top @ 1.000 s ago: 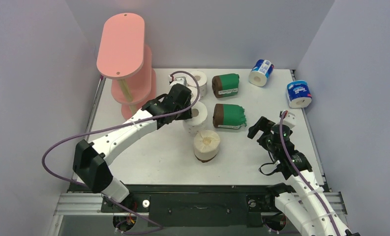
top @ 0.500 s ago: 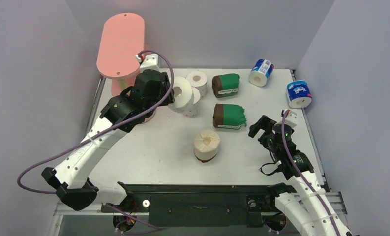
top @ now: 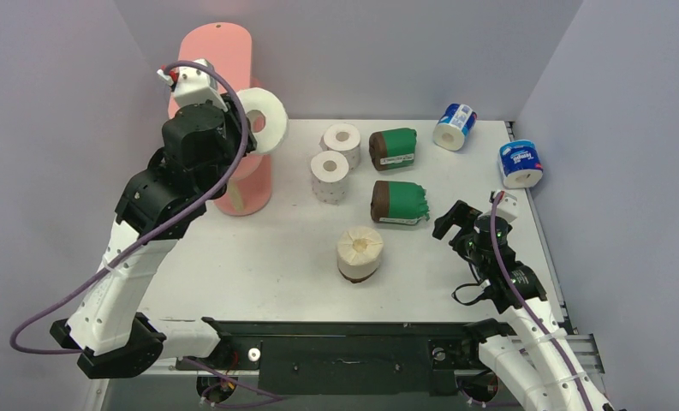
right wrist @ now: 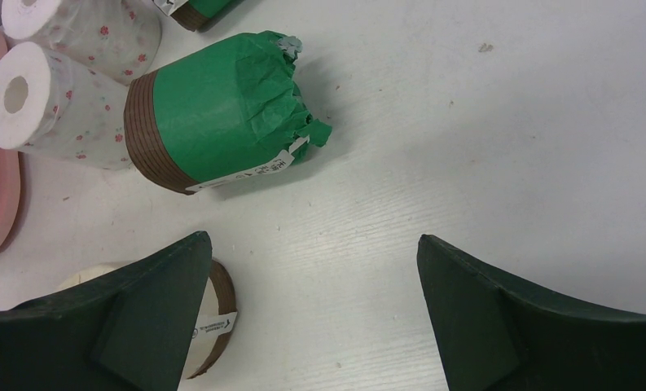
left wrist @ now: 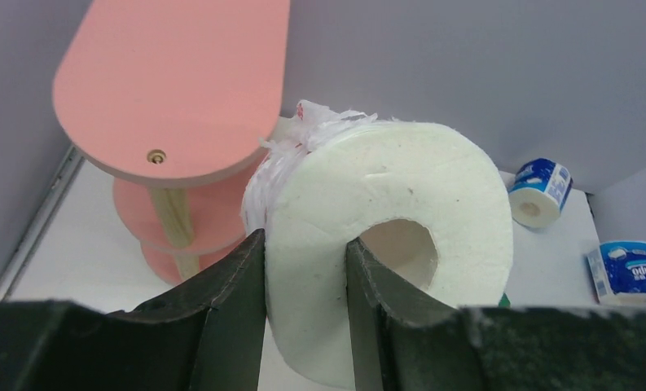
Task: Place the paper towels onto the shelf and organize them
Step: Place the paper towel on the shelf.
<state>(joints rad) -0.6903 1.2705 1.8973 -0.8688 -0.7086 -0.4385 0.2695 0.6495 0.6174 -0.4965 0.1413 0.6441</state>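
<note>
Nearest the arm bases, the right gripper (top: 457,224) hangs low over the white table (top: 259,265) with its jaws spread wide and nothing between them; its wrist view shows only bare tabletop between the two dark fingers (right wrist: 140,309). Just left of it, and a little nearer, the cream roll (top: 360,251) stands on end on a brown base, apart from the others. Beyond that lies the near green roll (top: 398,203) on its side, its brown end facing left and its crumpled green wrapper end facing right toward the open gripper. Further back the far green roll (top: 393,148) lies the same way, close behind the first. To the left of the green pair stand two dotted rolls, one nearer (top: 330,175) and one behind it (top: 344,139), upright and close together, core holes up. At the far right, one blue-and-white roll (top: 521,163) lies by the right wall and another (top: 454,126) lies near the back wall. At the far left, the left gripper (top: 246,128) is raised high, its jaws closed on a white roll (top: 265,118). The wrist view shows them pinching the roll's wall between its outer side and its core hole. That roll is held in the air, face tilted outward, just beside the right edge of the top board of the pink shelf (top: 209,60), whose lower boards and a pale post show beneath it.
</note>
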